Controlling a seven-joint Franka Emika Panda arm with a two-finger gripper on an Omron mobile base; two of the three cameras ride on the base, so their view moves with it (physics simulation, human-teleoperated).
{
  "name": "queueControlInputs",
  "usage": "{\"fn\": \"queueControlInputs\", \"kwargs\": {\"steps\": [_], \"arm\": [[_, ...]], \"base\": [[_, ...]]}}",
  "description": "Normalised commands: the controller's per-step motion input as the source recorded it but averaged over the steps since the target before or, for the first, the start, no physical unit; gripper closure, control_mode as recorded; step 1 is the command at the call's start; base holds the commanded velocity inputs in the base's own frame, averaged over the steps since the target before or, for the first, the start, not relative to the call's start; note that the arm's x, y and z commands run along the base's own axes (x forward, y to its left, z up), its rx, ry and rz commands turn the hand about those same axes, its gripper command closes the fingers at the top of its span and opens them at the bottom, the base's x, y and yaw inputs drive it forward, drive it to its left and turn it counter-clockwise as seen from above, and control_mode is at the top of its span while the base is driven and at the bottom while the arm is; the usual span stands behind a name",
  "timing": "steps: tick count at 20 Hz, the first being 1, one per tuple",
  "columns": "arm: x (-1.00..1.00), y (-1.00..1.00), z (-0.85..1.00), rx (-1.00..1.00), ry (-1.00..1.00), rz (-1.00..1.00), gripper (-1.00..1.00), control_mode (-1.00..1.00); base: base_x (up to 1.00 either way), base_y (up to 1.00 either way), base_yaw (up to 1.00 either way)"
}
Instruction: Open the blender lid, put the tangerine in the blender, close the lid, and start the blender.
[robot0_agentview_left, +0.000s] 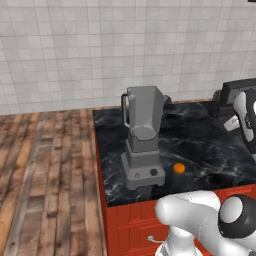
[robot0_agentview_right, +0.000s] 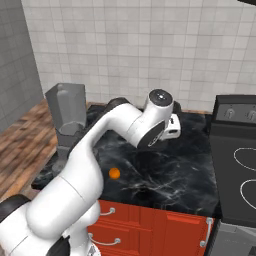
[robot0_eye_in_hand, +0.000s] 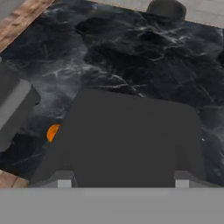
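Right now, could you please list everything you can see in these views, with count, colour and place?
blender: 1, grey, left part of the counter, jar top uncovered
blender lid: 1, dark grey, between the fingertips in the hand view
tangerine: 1, orange, on the counter just right of the blender base
dark rounded object: 1, blackish, at the back of the counter, too blurred to name
counter: 1, black marble
drawers: red, under the counter
stove: 1, black, right of the counter
wall: white tiles, behind
floor: brown wood, left
arm: 1, white, reaching over the counter
gripper: 1, closed on the blender lid
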Motion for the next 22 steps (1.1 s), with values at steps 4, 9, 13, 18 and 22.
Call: {"fn": "queueControlInputs", "kwargs": {"steps": [4,9,13,18,22], "arm": [[0.51,-0.51,-1.0,-0.07,0.15,-0.02,1.0,-1.0],[0.55,-0.18,-1.0,-0.01,0.12,-0.02,1.0,-1.0],[0.73,0.0,-0.82,0.0,0.14,-0.03,1.0,-1.0],[0.56,-0.22,-0.62,0.03,0.06,0.0,1.0,-1.0],[0.23,-0.34,-0.44,0.1,0.0,0.0,1.0,-1.0]], "base": [[0.0,0.0,0.0],[0.0,0.0,0.0],[0.0,0.0,0.0],[0.0,0.0,0.0],[0.0,0.0,0.0]]}}
